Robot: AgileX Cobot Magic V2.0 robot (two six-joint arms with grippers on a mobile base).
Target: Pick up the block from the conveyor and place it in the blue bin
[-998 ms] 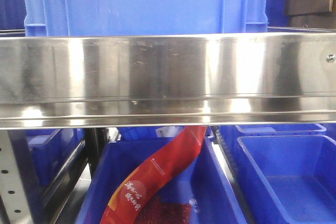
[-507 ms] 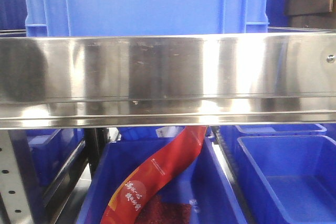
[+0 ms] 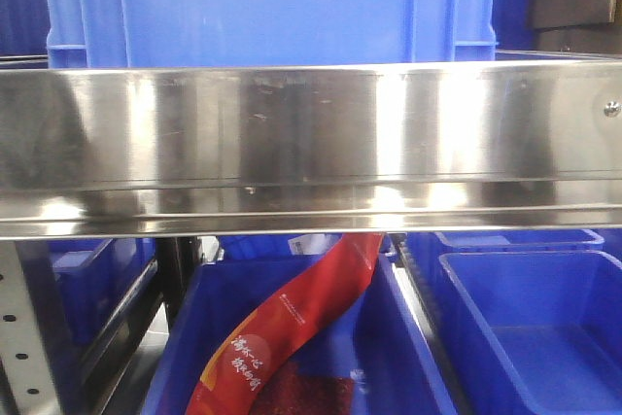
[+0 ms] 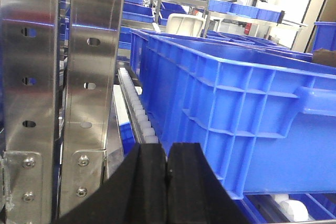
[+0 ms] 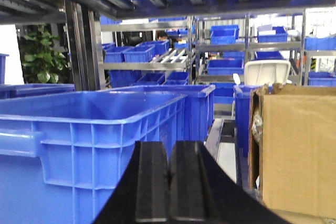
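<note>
The blue block is out of view in every frame. A large blue bin (image 3: 272,7) stands on the steel rail (image 3: 311,143) in the front view; it also shows in the left wrist view (image 4: 236,103) and the right wrist view (image 5: 89,145). My left gripper (image 4: 167,153) is shut and empty, its black jaws pressed together beside the bin's side wall. My right gripper (image 5: 169,153) is shut and empty, level with the bin's other side.
Perforated steel uprights (image 4: 58,77) and a white roller track (image 4: 137,114) lie left of the bin. A cardboard box (image 5: 294,150) stands right of my right gripper. Below the rail are more blue bins (image 3: 525,328), one holding a red packet (image 3: 292,328).
</note>
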